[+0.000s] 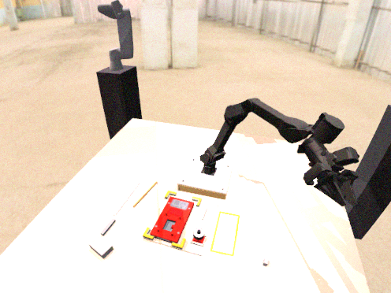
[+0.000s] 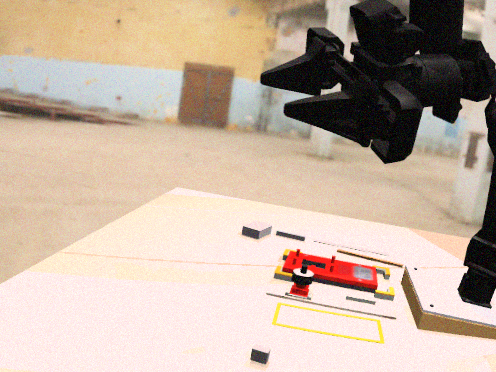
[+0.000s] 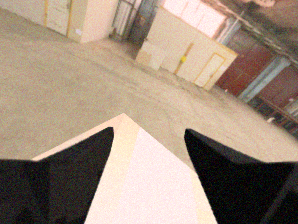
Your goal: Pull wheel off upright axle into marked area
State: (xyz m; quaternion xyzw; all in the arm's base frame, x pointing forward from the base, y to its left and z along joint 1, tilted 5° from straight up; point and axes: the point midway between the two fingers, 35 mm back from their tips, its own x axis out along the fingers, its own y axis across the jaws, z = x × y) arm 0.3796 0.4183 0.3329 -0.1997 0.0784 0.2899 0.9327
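Observation:
The wheel [image 1: 199, 235] [image 2: 302, 277], black with a pale hub face, sits on the upright axle [image 2: 304, 268], whose dark tip shows above it. The axle stands on a small red base [image 2: 300, 290] beside the red plate. The marked area [image 1: 222, 253] [image 2: 328, 333] is a yellow rectangle outline on the table, with nothing in it. My gripper [image 2: 274, 94] [image 3: 149, 132] is open and empty, high above the table and far from the wheel. The wrist view shows neither the wheel nor the marked area. In the top view the fingertips are hard to make out.
A red plate [image 1: 172, 226] [image 2: 325, 270] lies between yellow corner pieces, next to the axle's base. A grey block [image 1: 101, 249] [image 2: 257, 230], a small dark cube [image 1: 266, 262] [image 2: 260, 354] and an orange stick [image 1: 145, 194] lie around. The arm's base stands on a raised board [image 1: 202, 190].

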